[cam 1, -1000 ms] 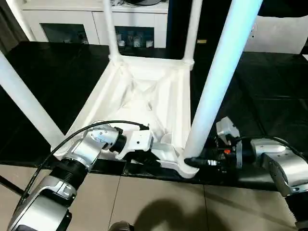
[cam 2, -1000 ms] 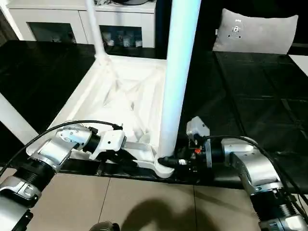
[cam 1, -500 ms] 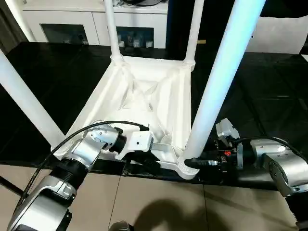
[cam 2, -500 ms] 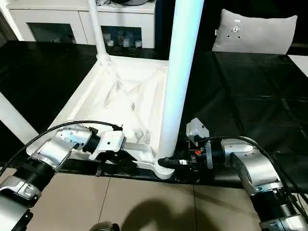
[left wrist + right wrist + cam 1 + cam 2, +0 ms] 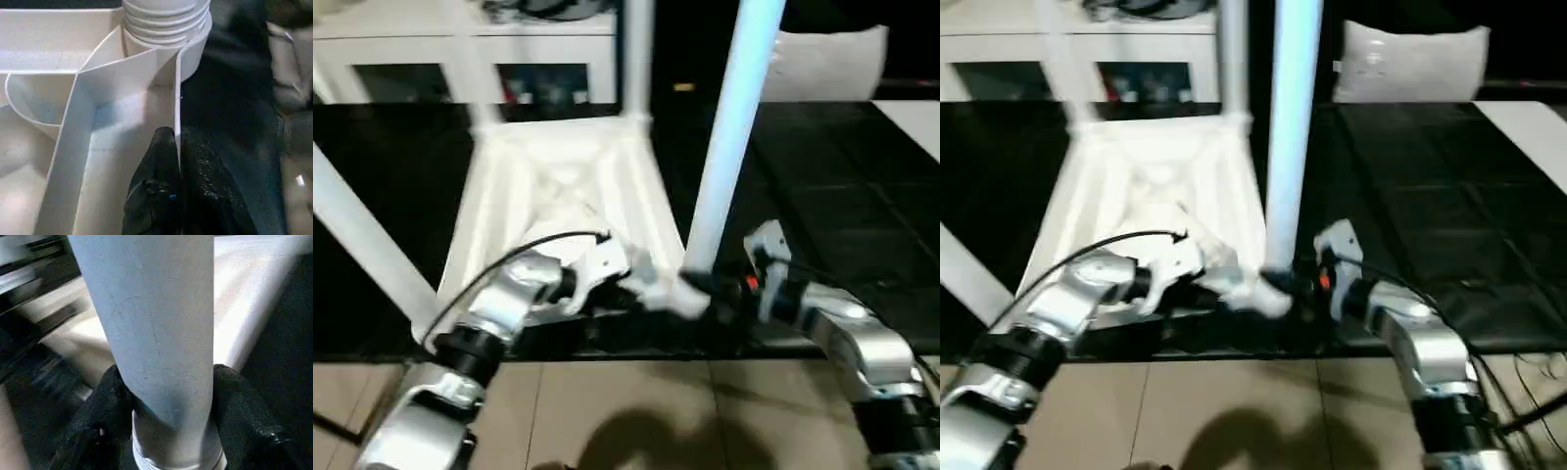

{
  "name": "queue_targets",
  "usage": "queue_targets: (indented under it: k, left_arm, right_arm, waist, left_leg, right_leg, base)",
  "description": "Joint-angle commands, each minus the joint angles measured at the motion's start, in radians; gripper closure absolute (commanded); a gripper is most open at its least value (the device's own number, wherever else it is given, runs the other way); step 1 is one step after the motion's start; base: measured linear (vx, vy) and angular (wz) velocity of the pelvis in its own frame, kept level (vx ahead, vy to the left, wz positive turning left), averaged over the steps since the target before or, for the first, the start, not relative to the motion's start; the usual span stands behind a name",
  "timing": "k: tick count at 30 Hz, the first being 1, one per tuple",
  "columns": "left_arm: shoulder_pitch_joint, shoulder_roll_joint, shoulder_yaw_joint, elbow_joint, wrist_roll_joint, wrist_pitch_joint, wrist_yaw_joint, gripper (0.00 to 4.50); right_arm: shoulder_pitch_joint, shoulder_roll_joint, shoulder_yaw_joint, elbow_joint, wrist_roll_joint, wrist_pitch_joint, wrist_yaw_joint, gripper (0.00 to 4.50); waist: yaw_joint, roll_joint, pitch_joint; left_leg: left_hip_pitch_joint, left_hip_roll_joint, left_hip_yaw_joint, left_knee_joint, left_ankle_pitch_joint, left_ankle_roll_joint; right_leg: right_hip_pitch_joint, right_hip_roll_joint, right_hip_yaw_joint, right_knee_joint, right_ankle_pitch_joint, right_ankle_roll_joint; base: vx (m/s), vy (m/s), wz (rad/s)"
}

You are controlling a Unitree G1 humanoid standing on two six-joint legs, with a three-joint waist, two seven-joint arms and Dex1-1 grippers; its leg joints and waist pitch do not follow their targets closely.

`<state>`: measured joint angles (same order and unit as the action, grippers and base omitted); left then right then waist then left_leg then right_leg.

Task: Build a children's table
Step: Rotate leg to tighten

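Right wrist view: table leg (image 5: 156,333) upright, fingers (image 5: 244,431) clasping base.

- Both forearms are clad in silver, rounded metal shells, with black ribbed collars at the joints.
- A thin black cable is looped over the left forearm (image 5: 509,304).
- A white housing is mounted behind the left gripper (image 5: 173,161).
- A small white block and a red spot are seen behind the right gripper (image 5: 161,431).
- The fingers (image 5: 244,416) are matte black.
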<state>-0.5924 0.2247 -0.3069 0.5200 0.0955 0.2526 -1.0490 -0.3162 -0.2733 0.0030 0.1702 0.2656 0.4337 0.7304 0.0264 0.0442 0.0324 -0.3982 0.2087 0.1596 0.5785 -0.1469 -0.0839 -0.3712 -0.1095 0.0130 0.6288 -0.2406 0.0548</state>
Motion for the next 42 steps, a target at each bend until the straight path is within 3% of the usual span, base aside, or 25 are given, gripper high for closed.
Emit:
queue_targets:
  k: [1,3,4,6,8,10,14,16,24,25,27,28,32,35,42]
  left_arm:
    - [-0.005,-0.117,-0.039,-0.050,-0.022,0.055,0.072,4.50]
    - [-0.012,-0.145,-0.025,-0.044,-0.013,0.071,0.131,4.50]
    - [-0.017,-0.164,-0.015,-0.041,-0.006,0.083,0.172,4.50]
    - [-0.024,-0.181,-0.005,-0.028,0.001,0.078,0.214,4.50]
    - [-0.026,-0.175,-0.007,-0.023,0.009,0.070,0.220,4.50]
    - [-0.029,-0.147,-0.012,-0.015,0.022,0.050,0.213,4.50]
    - [-0.030,-0.114,-0.009,-0.005,0.038,0.022,0.205,4.50]
    - [-0.024,-0.085,-0.018,-0.001,0.046,-0.013,0.176,4.50]
    - [-0.024,-0.085,-0.018,-0.001,0.046,-0.013,0.176,4.50]
    - [-0.007,-0.023,-0.043,-0.002,0.039,-0.088,0.067,4.50]
    - [0.010,0.044,-0.075,0.000,0.028,-0.182,-0.062,4.50]
    - [0.014,0.066,-0.086,0.001,0.023,-0.220,-0.110,4.50]
    - [0.010,0.105,-0.112,0.003,-0.001,-0.294,-0.227,4.50]
    - [0.007,0.116,-0.123,0.005,-0.003,-0.313,-0.256,4.50]
    - [-0.012,0.146,-0.159,0.041,0.000,-0.411,-0.362,4.50]
  right_arm:
    - [-0.058,0.120,0.028,0.051,0.018,0.026,-0.136,2.44]
    - [-0.084,0.155,0.003,0.091,0.015,0.014,-0.206,2.44]
    - [-0.101,0.179,-0.013,0.118,0.011,0.006,-0.255,2.10]
    - [-0.111,0.189,0.002,0.139,-0.009,-0.026,-0.260,1.75]
    - [-0.107,0.188,0.009,0.136,-0.013,-0.035,-0.248,1.70]
    - [-0.091,0.168,0.006,0.119,-0.015,-0.036,-0.218,1.41]
    - [-0.071,0.129,-0.012,0.101,-0.023,-0.048,-0.175,1.24]
    - [-0.057,0.089,-0.025,0.086,-0.010,-0.062,-0.124,0.87]
    - [-0.057,0.089,-0.025,0.086,-0.010,-0.062,-0.124,0.87]
    - [-0.031,-0.027,-0.012,0.046,0.017,-0.073,0.040,0.68]
    - [-0.003,-0.161,0.025,0.002,0.036,-0.086,0.239,0.58]
    - [0.003,-0.201,0.042,-0.010,0.037,-0.084,0.296,0.49]
    - [-0.003,-0.253,0.080,-0.004,0.032,-0.095,0.415,0.64]
    - [-0.009,-0.259,0.088,0.007,0.029,-0.097,0.435,0.86]
    - [-0.027,-0.275,0.129,0.020,0.058,-0.075,0.540,1.44]
  waist:
    - [0.005,-0.013,-0.054]
    - [0.002,-0.016,-0.057]
    - [0.003,-0.016,-0.061]
    - [0.003,-0.016,-0.062]
    - [0.010,-0.017,-0.064]
    - [0.017,-0.014,-0.066]
    - [0.022,-0.011,-0.064]
    - [0.024,-0.010,-0.065]
    - [0.027,-0.011,-0.065]
    - [0.031,0.007,-0.067]
    - [0.039,-0.008,-0.067]
    - [0.047,-0.005,-0.067]
    - [0.051,-0.004,-0.065]
    - [0.066,-0.004,-0.066]
    - [0.074,-0.008,-0.064]
  left_leg:
    - [0.011,-0.011,0.014,-0.070,-0.247,-0.012]
    - [0.010,-0.012,0.013,-0.067,-0.223,-0.009]
    - [0.011,-0.014,0.014,-0.062,-0.191,0.004]
    - [0.010,-0.014,0.016,-0.058,-0.163,0.023]
    - [0.010,-0.015,0.017,-0.054,-0.120,0.058]
    - [0.013,-0.013,0.018,-0.052,-0.104,0.071]
    - [0.015,-0.012,0.019,-0.054,-0.125,0.075]
    - [0.016,-0.010,0.018,-0.054,-0.136,0.073]
    - [0.016,-0.009,0.020,-0.055,-0.131,0.067]
    - [0.019,-0.009,0.016,-0.055,-0.138,0.068]
    - [0.018,-0.006,0.018,-0.050,-0.144,0.083]
    - [0.018,-0.007,0.019,-0.048,-0.139,0.097]
    - [0.022,-0.001,0.024,-0.049,-0.155,0.100]
    - [0.028,0.004,0.027,-0.049,-0.154,0.100]
    - [0.024,0.004,0.026,-0.053,-0.186,0.086]
  right_leg:
    - [0.020,0.004,-0.011,-0.090,-0.109,-0.204]
    - [0.021,0.005,-0.012,-0.086,-0.063,-0.209]
    - [0.025,0.008,-0.013,-0.084,-0.009,-0.213]
    - [0.026,0.009,-0.013,-0.079,0.055,-0.222]
    - [0.031,0.011,-0.014,-0.075,0.135,-0.228]
    - [0.030,0.011,-0.014,-0.073,0.165,-0.231]
    - [0.031,0.010,-0.015,-0.076,0.156,-0.231]
    - [0.033,0.010,-0.014,-0.077,0.151,-0.230]
    - [0.032,0.009,-0.015,-0.074,0.152,-0.242]
    - [0.032,0.008,-0.017,-0.076,0.153,-0.240]
    - [0.042,0.010,-0.013,-0.076,0.196,-0.239]
    - [0.041,0.011,-0.015,-0.075,0.209,-0.238]
    - [0.029,0.009,-0.018,-0.071,0.173,-0.263]
    - [0.023,0.007,-0.015,-0.068,0.153,-0.284]
    - [0.022,0.001,-0.015,-0.072,0.077,-0.269]
  base:
    - [0.000,0.000,0.00]
    - [0.000,0.000,0.00]
    - [0.000,0.000,0.00]
    - [0.000,0.000,0.00]
    - [0.000,0.000,0.00]
    - [0.000,0.000,0.00]
    - [0.000,0.000,0.00]
    - [0.000,0.000,0.00]
    - [0.000,0.000,0.00]
    - [0.000,0.000,0.00]
    - [0.000,0.000,0.00]
    - [0.000,0.000,0.00]
    - [0.000,0.000,0.00]
    - [0.000,0.000,0.00]
    - [0.000,0.000,0.00]
